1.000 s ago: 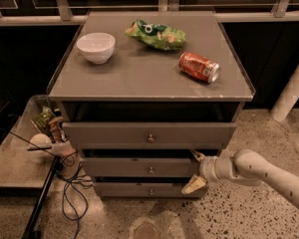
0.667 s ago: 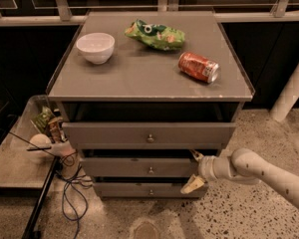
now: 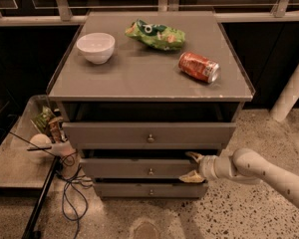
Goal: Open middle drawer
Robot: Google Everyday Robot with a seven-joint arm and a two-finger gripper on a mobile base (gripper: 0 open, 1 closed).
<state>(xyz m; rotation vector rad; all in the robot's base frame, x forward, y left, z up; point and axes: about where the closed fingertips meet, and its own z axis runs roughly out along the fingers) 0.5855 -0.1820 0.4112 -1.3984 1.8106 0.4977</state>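
Observation:
The middle drawer (image 3: 139, 168) is the mid-sized grey front with a small round knob (image 3: 150, 172), set between the tall top front (image 3: 149, 132) and the thin bottom front (image 3: 149, 189). It stands slightly out from the cabinet. My gripper (image 3: 192, 167) reaches in from the right on a pale arm (image 3: 259, 169). It is at the right end of the middle drawer front, well right of the knob. Its fingers are apart, the upper fingertip (image 3: 194, 156) at the front's top edge and the lower one (image 3: 188, 179) at its bottom edge.
On the cabinet top (image 3: 139, 78) are a white bowl (image 3: 95, 46), a green chip bag (image 3: 155, 34) and a red soda can (image 3: 199, 66) on its side. A tray with clutter (image 3: 37, 133) and cables (image 3: 70, 183) lie to the left. A white post (image 3: 291, 91) stands at the right.

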